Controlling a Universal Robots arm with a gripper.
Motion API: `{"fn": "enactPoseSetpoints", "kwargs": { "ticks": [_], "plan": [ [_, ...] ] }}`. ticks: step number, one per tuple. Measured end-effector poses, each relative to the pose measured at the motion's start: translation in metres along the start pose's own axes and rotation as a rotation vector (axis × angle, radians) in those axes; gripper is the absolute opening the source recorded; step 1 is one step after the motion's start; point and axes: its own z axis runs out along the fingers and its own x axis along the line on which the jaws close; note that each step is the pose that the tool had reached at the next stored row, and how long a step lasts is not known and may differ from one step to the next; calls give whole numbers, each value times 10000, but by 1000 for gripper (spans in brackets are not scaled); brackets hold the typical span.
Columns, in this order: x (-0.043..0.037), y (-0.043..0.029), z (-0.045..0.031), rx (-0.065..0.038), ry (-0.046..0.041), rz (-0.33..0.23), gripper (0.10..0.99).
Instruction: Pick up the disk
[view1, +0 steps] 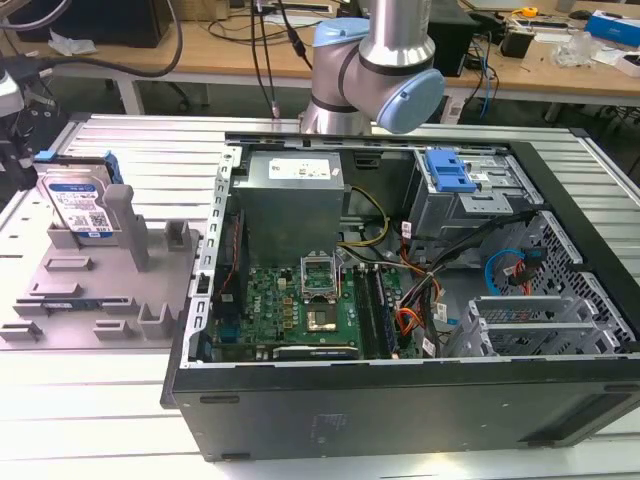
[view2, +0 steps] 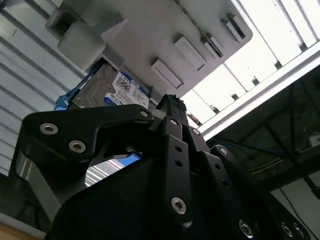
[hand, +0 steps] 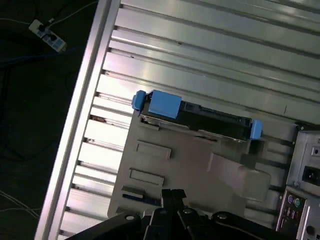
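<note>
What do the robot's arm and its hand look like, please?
In the exterior view, the arm is a round silver-grey metal tube, with rounded joints closed by pale blue caps. In the second wrist view, the hand is matt black, built of flat, angular links fastened with small silver screw heads.

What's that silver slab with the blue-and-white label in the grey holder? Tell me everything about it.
The disk is a flat silver-grey metal rectangle with a white-and-blue label and blue plastic side rails. It stands upright on edge in a slot of the grey holder, to the exterior view's left of the computer case.
</note>
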Motion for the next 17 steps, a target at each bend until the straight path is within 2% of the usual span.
{"fn": "enactPoseSetpoints", "kwargs": {
  "ticks": [2,3,5,9,11,13,15,17],
  "plan": [
    [0,0,3,0,25,-664,106],
    [0,0,6,1,47,-1236,106],
    [0,0,8,1,60,-1596,106],
    [0,-1,13,3,103,-2679,106],
    [0,-1,16,10,131,-3351,235],
    [0,-1,18,14,146,-3699,357],
    [0,-1,21,25,182,-4520,482],
    [0,-1,23,30,200,-4940,482]
  ]
}}
